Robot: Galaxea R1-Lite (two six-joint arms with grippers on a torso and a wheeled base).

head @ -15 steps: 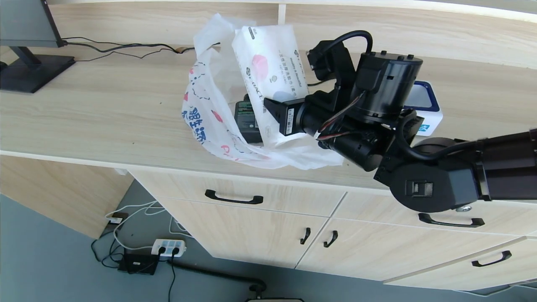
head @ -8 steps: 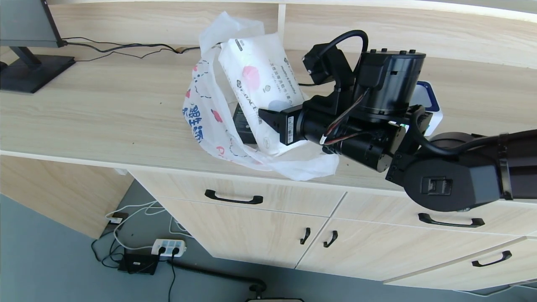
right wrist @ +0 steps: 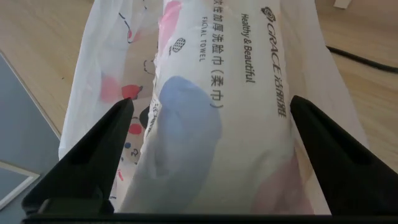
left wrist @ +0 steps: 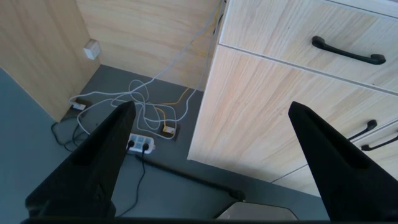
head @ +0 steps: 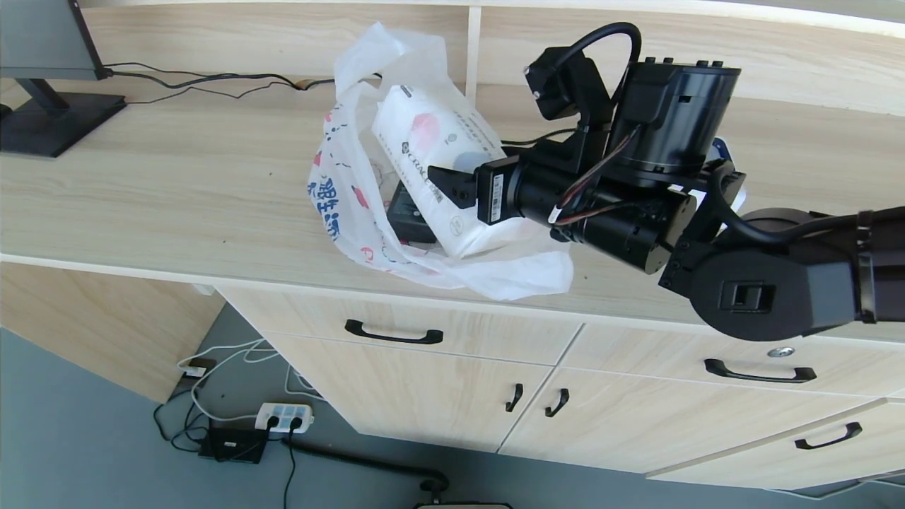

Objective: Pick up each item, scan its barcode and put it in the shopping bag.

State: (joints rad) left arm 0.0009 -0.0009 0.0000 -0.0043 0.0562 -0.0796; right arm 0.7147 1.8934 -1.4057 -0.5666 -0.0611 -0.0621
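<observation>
A white facial towel pack (head: pixel 431 155) hangs tilted in the mouth of the white printed shopping bag (head: pixel 339 205) on the wooden counter. My right gripper (head: pixel 459 191) is open at the pack's lower end. In the right wrist view the pack (right wrist: pixel 224 112) spans the gap of the right gripper (right wrist: pixel 210 102), with the bag (right wrist: pixel 112 81) folded around it. A dark flat item (head: pixel 406 212) lies inside the bag beneath the pack. My left gripper (left wrist: pixel 211 118) hangs open with nothing in it, near counter height, facing the cabinet fronts and floor.
A white and blue box (head: pixel 734 185) sits on the counter behind my right arm. A monitor stand (head: pixel 42 113) and black cables (head: pixel 198 81) occupy the back left. Drawers with black handles (head: pixel 393 332) are under the counter; a power strip (head: pixel 284 413) lies on the floor.
My right gripper has tipped the towel pack over and lowered it deeper into the bag's mouth. The bag has bulged and shifted around it.
</observation>
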